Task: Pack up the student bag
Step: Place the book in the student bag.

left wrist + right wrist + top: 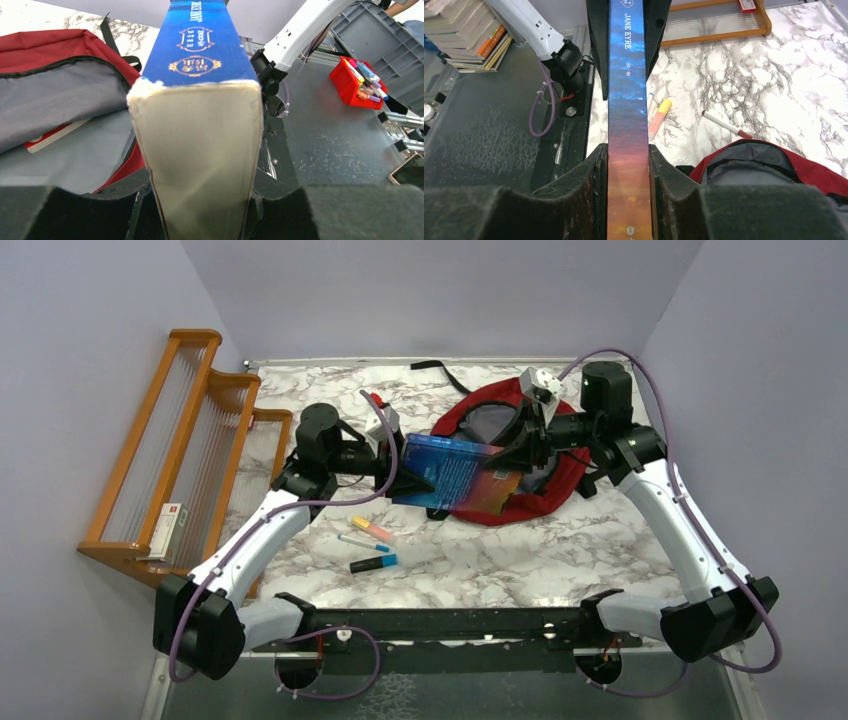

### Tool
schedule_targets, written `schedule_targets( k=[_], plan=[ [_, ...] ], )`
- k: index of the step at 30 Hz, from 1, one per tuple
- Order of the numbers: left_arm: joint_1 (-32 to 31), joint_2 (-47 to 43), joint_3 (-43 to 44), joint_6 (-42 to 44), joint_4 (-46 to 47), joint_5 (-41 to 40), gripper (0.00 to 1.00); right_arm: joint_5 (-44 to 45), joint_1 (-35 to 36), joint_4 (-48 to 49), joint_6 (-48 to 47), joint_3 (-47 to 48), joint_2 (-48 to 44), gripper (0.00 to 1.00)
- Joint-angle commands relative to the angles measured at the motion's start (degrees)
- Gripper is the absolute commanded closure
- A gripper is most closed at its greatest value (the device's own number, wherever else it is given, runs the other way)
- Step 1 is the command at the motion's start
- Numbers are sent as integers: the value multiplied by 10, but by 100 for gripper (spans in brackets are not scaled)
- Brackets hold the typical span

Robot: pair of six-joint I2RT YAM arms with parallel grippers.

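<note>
The student bag is a red backpack lying open at the back centre of the table, its grey lining showing. A blue and orange book, titled Jane Eyre on its spine, hangs over the bag's front edge between both arms. My left gripper is shut on the book's page edge. My right gripper is shut on the spine at the opposite end. A red and white flat item lies inside the bag.
Three markers lie on the marble in front of the book, and a red-capped pen lies behind the left arm. A wooden rack holding a small box stands along the left wall.
</note>
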Motion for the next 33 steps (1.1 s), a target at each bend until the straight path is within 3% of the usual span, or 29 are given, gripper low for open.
schedule_targets(
  k=[1,8,11,15,17,19,21,29,33],
  plan=[
    [-9,12,9,9,-2,32,59,-40,-6,39,-20,48,5,99],
    [-14,20,11,13,-2,34,80,-24,-6,-16,-66,80,29,99],
    [-14,18,13,18,-13,27,100,-13,-6,-18,-62,76,30,99],
    [-14,14,10,24,-16,19,100,1,-6,-9,-51,60,24,99],
    [-14,15,11,24,-17,13,100,24,-7,-3,-43,54,19,86],
    [-14,15,12,24,-18,-9,100,50,-6,3,-36,50,14,66],
    [-14,16,13,27,-20,-27,100,73,-6,9,-26,48,9,56],
    [-11,41,28,15,-23,-54,100,151,-6,1,-13,51,-10,41],
    [-2,43,31,14,-35,-112,100,310,-6,74,48,10,-42,40]
  ],
)
